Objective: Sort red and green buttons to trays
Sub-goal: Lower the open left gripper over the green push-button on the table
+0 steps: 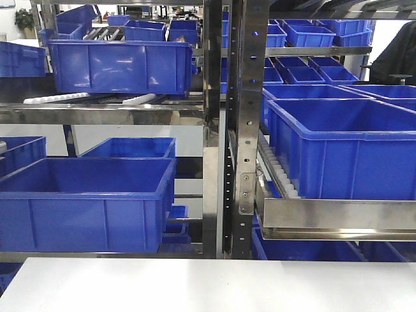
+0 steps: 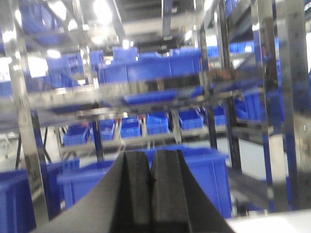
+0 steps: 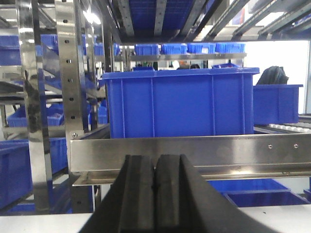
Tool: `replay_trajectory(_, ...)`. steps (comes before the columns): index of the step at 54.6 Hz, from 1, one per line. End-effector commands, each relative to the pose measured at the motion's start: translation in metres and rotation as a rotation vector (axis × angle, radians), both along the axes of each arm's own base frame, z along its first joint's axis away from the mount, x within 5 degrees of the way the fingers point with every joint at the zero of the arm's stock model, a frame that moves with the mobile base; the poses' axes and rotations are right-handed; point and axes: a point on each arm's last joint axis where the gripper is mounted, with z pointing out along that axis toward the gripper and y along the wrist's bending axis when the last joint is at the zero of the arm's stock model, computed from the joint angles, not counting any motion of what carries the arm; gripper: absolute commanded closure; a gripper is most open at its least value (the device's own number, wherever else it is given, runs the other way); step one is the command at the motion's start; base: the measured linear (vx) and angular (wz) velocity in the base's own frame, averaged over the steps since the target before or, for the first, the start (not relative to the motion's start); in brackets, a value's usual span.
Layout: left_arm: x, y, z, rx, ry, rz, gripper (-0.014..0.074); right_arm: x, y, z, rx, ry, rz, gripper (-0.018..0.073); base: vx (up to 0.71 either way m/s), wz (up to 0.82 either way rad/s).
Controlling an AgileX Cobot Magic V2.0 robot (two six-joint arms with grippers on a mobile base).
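**Left gripper** (image 2: 151,189): lower middle of the left wrist view. The two black fingers are pressed flat together with nothing between them. It points level at the shelving, not down. The view is blurred.

**Right gripper** (image 3: 155,194): lower middle of the right wrist view. Its fingers are likewise closed against each other and empty. It faces a steel rail (image 3: 194,153) with a blue crate (image 3: 180,102) sitting on it.

**Table** (image 1: 208,286): a white top across the bottom of the front view. Only its far strip shows, and nothing lies on that strip. Slivers of it appear in the bottom corners of both wrist views.

**Shelving:** a steel upright (image 1: 237,130) runs down the centre of the front view. There is a large crate (image 1: 84,201) at lower left, another (image 1: 344,149) at right and a third (image 1: 120,65) at upper left, with more rows behind them.

**Red and green buttons, red and green trays:** none appear in any view, so their place cannot be given. As a judgement, they would lie on the near part of the table, below what the cameras take in.

**Relation governing the next move:** undetermined. The pictures do not show which way the buttons lie from either pair of fingers, how they are oriented, or which arm is nearer. Both arms would probably need to tip downward to bring the work surface into sight before any reach is chosen.
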Motion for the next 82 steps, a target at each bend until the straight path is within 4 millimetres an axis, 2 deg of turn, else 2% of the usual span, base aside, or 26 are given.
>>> replay_trajectory(1, -0.011, 0.000, 0.039, 0.005, -0.091, 0.002, 0.0599, -0.005, 0.000, 0.040, -0.012, -0.024, -0.005, 0.0568, 0.00, 0.00)
replay_trajectory(7, -0.003, 0.001, 0.056, 0.013, 0.045, 0.010, 0.0599, 0.000, -0.001, 0.063, -0.004, 0.098, -0.015, 0.0568, 0.00, 0.00)
replay_trajectory(12, 0.009, 0.000, 0.059, 0.008, 0.133, 0.009, 0.0596, 0.009, -0.002, 0.071, 0.000, 0.146, -0.015, 0.0566, 0.00, 0.00)
replay_trajectory(20, 0.035, 0.000, 0.047, 0.012, 0.304, 0.010, 0.0570, 0.027, -0.003, 0.067, 0.011, 0.225, -0.013, 0.0561, 0.00, 0.00)
replay_trajectory(27, 0.055, -0.001, 0.030, 0.019, 0.485, 0.012, 0.0502, 0.036, -0.004, 0.063, 0.018, 0.277, -0.012, 0.0555, 0.00, 0.00)
replay_trajectory(32, 0.067, -0.001, 0.022, 0.022, 0.565, 0.012, 0.0412, 0.041, -0.004, 0.061, 0.019, 0.300, -0.012, 0.0548, 0.00, 0.00)
replay_trajectory(42, 0.082, -0.002, 0.005, 0.014, 0.711, 0.011, 0.0143, 0.045, -0.005, 0.058, 0.021, 0.325, -0.012, 0.0543, 0.00, 0.00)
replay_trajectory(46, 0.087, -0.003, -0.004, -0.037, 0.785, 0.006, 0.0026, 0.045, -0.005, 0.058, 0.021, 0.325, -0.012, 0.0542, 0.00, 0.00)
replay_trajectory(53, 0.096, -0.007, -0.016, -0.178, 0.883, -0.004, -0.0117, 0.045, -0.005, 0.058, 0.021, 0.324, -0.012, 0.0540, 0.00, 0.00)
replay_trajectory(56, 0.101, -0.008, -0.022, -0.186, 0.919, -0.005, -0.0139, 0.045, -0.005, 0.058, 0.021, 0.324, -0.012, 0.0539, 0.00, 0.00)
replay_trajectory(64, 0.114, -0.007, -0.035, -0.077, 0.971, -0.014, -0.0126, 0.045, -0.005, 0.058, 0.021, 0.324, -0.012, 0.0537, 0.00, 0.00)
replay_trajectory(76, 0.138, -0.005, -0.047, -0.040, 0.914, 0.017, -0.0097, 0.045, -0.005, 0.058, 0.021, 0.324, -0.012, 0.0533, 0.00, 0.00)
replay_trajectory(82, 0.145, -0.004, -0.058, -0.039, 0.948, 0.027, -0.0088, 0.045, -0.005, 0.058, 0.021, 0.324, -0.012, 0.0531, 0.00, 0.00)
